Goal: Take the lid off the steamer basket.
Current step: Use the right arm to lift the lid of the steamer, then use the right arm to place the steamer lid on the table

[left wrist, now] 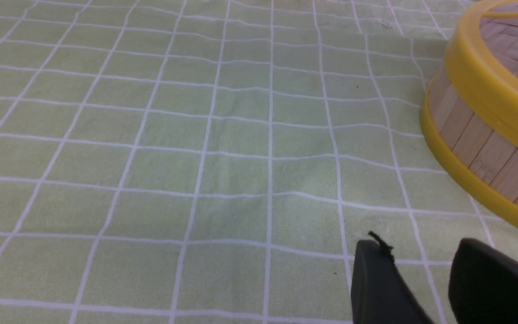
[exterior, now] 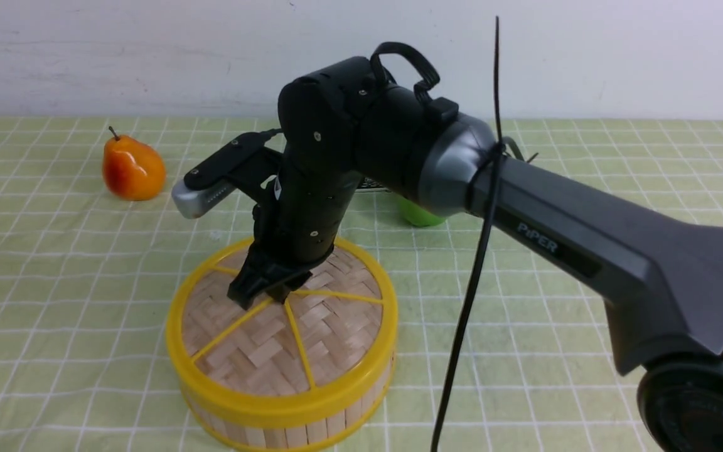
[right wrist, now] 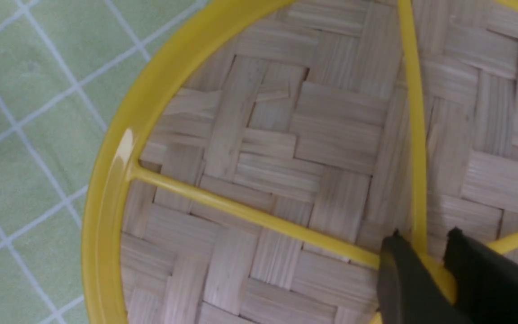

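Observation:
The lid (exterior: 286, 339), woven pale bamboo with a yellow rim and yellow spokes, sits on the steamer basket (exterior: 311, 433) at the front middle of the table. My right gripper (exterior: 261, 300) points down onto the lid's centre. In the right wrist view the lid (right wrist: 277, 171) fills the frame, and the right gripper (right wrist: 424, 243) has a finger on each side of the yellow hub, closed against it. My left gripper (left wrist: 421, 252) is open and empty, low over the cloth beside the basket's slatted wall (left wrist: 479, 148). The left gripper is out of the front view.
An orange pear (exterior: 132, 168) stands at the back left. A green object (exterior: 418, 213) is partly hidden behind my right arm. A black cable (exterior: 474, 282) hangs from the right arm to the front edge. A green checked cloth (left wrist: 151, 157) covers the table.

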Tool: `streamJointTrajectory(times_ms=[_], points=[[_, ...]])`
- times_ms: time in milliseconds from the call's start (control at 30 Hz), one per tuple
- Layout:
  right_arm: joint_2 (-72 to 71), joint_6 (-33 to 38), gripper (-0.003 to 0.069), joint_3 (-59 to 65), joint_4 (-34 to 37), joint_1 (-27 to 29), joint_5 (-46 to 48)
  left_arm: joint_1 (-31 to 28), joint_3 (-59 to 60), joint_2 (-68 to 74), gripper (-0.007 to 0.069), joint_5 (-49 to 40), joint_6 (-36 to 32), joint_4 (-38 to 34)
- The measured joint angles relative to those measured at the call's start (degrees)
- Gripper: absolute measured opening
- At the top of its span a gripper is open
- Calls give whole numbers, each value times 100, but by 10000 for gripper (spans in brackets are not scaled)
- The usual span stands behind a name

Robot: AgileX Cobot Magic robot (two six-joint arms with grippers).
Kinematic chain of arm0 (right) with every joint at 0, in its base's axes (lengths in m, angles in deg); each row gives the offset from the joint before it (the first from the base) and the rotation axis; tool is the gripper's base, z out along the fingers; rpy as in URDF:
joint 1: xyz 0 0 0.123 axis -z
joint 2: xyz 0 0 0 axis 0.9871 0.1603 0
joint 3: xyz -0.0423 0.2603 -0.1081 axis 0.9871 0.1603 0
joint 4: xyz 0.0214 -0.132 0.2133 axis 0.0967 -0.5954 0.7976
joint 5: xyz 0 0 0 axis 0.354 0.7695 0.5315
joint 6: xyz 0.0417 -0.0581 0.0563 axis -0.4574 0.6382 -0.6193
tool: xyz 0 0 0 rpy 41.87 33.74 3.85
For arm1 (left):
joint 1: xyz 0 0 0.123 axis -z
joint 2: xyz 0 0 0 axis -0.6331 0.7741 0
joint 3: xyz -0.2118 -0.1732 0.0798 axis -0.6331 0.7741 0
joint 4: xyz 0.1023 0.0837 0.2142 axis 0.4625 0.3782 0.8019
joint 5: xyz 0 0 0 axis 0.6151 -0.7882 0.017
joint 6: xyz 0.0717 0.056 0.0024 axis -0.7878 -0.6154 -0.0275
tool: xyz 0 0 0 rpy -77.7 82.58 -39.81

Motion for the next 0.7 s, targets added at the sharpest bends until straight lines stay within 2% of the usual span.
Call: streamJointTrajectory(times_ms=[233, 467, 533, 567, 700], points=[[-486, 0, 80, -431, -192, 34, 425, 0, 0, 0, 239, 0, 0, 0], [-1997, 48, 80, -142, -460, 728, 440, 0, 0, 0, 239, 0, 0, 0], [-2722, 48, 80, 537, -515, 1240, 444, 0, 0, 0, 239, 0, 0, 0], [-2773, 48, 80, 669, -515, 1279, 444, 0, 0, 0, 239, 0, 0, 0], [-3820, 48, 80, 2511, -514, 2128, 415, 0, 0, 0, 239, 0, 0, 0]])
